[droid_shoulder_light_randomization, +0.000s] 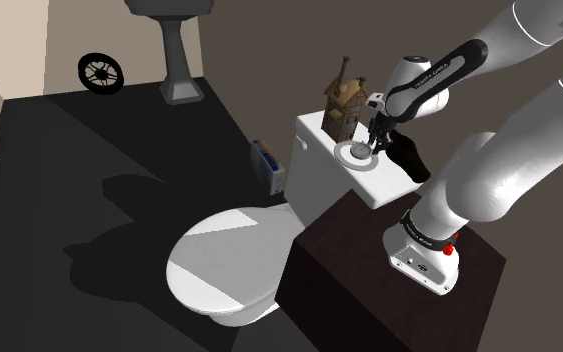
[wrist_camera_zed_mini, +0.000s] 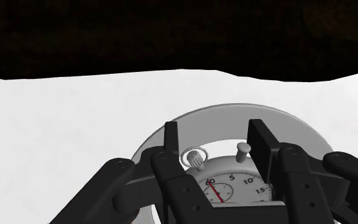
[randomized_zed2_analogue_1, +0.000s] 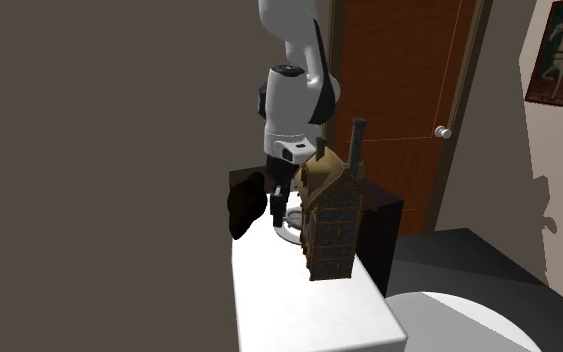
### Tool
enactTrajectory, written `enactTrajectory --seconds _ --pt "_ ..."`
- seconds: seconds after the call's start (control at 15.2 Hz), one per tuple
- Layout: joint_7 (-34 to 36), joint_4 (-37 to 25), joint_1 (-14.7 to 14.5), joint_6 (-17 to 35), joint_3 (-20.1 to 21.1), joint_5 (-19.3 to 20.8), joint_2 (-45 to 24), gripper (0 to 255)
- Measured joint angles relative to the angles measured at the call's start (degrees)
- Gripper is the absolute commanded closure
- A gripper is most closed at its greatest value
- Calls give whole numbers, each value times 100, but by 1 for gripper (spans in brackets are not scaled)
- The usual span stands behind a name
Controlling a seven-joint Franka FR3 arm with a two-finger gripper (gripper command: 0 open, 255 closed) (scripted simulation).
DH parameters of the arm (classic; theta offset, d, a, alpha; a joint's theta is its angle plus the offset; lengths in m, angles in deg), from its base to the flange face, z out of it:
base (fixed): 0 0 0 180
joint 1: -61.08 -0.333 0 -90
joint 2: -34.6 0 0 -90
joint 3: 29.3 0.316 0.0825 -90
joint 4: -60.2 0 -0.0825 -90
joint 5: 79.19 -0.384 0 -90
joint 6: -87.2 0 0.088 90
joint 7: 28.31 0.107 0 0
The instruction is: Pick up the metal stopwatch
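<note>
The stopwatch point(wrist_camera_zed_mini: 231, 184) is silver with a white dial, a red hand and a crown on top. It lies flat in a pale ring on the white toilet tank lid point(droid_shoulder_light_randomization: 314, 135). My black gripper point(wrist_camera_zed_mini: 215, 132) points down onto it, one finger to each side of the case, not yet shut on it. In the shoulder view the gripper point(droid_shoulder_light_randomization: 361, 150) meets the stopwatch point(droid_shoulder_light_randomization: 353, 154) near the lid's right end. In the second exterior view the gripper point(randomized_zed2_analogue_1: 277, 212) is partly hidden behind a model house, with the stopwatch's ring point(randomized_zed2_analogue_1: 287, 232) below it.
A brown model house point(droid_shoulder_light_randomization: 344, 100) with tall chimneys stands on the lid right beside the gripper. A dark rounded lump point(droid_shoulder_light_randomization: 409, 160) sits on the other side. The closed toilet seat point(droid_shoulder_light_randomization: 229, 265) lies below the tank; the dark stand point(droid_shoulder_light_randomization: 369, 270) abuts it.
</note>
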Motion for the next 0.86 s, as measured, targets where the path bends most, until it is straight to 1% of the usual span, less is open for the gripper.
enactTrajectory --seconds 0.13,0.4,0.46,0.79,0.86 --pt "118 -12 129 -260 116 178 247 255" --pt "240 -93 295 -753 316 343 674 255" --pt "279 -94 373 -911 389 412 837 255" --pt "348 -207 536 -1543 652 482 1364 255" --pt "356 -219 548 -1604 680 482 1413 255"
